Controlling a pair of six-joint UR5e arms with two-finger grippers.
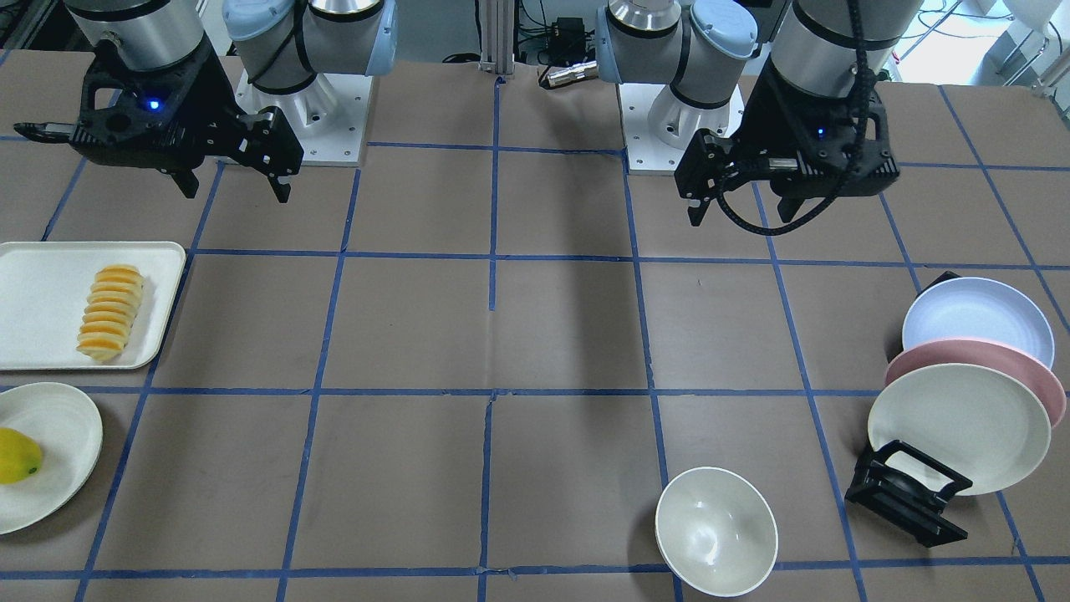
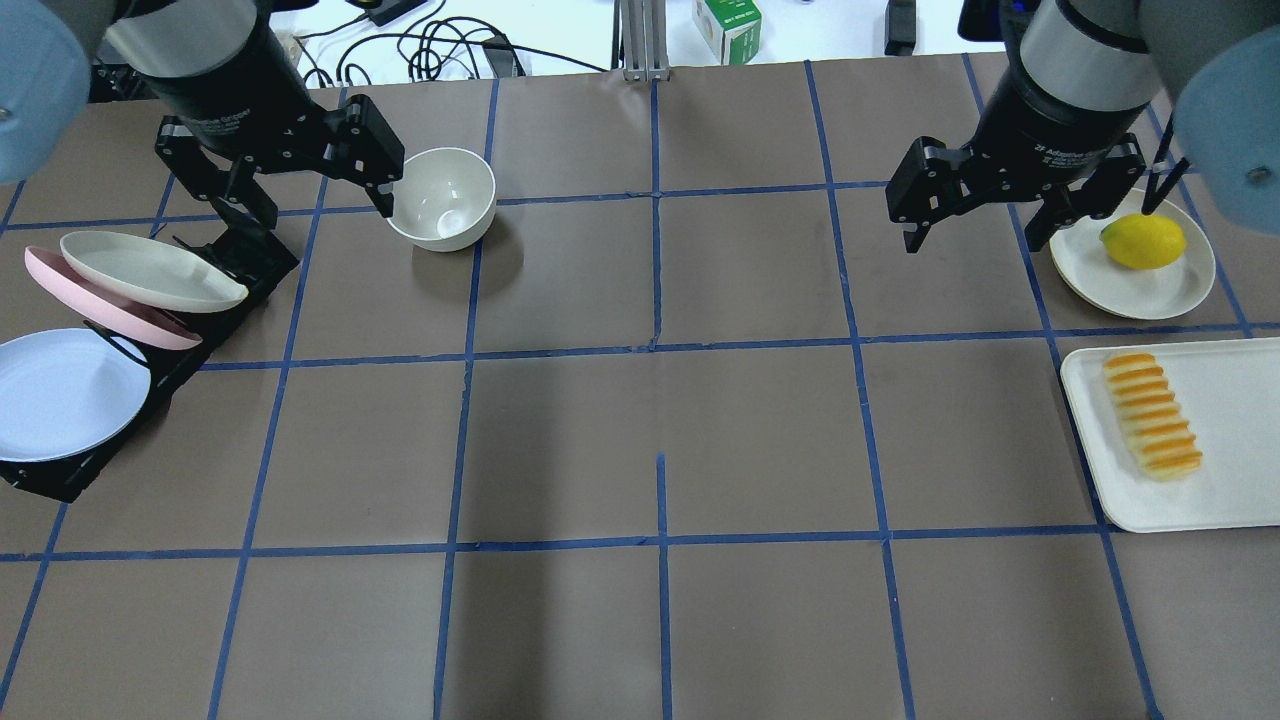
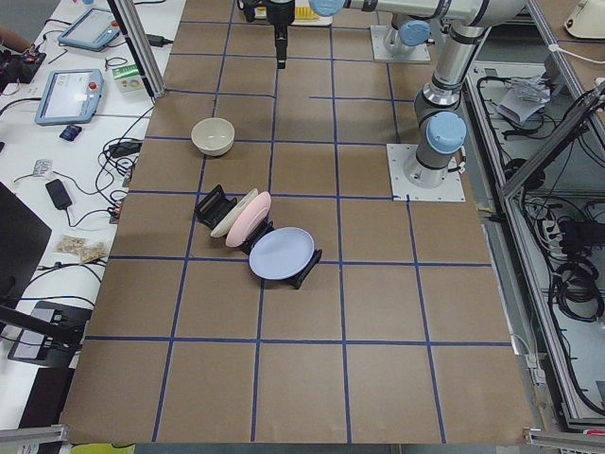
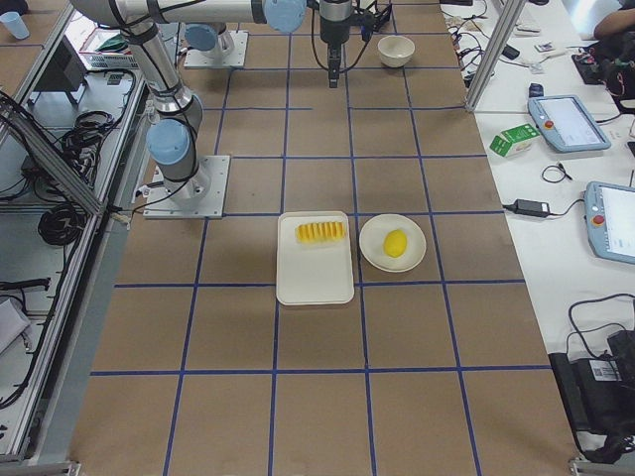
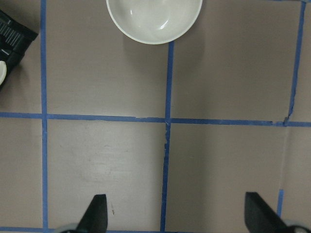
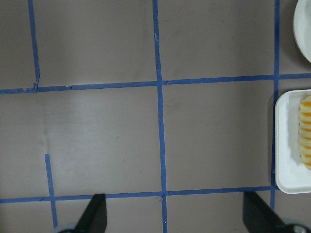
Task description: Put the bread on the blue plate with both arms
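Brown gridded surface (image 2: 660,400). Bread (image 2: 1152,416) lies on white tray (image 2: 1235,495) at robot's-right edge. Blue plate (image 2: 60,395) leans in rack (image 2: 60,480) at opposite edge. Left pincer (image 2: 320,198) and right pincer (image 2: 985,235) spread wide, empty.

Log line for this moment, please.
bread: on white tray | blue plate: in rack | left gripper: open, empty | right gripper: open, empty
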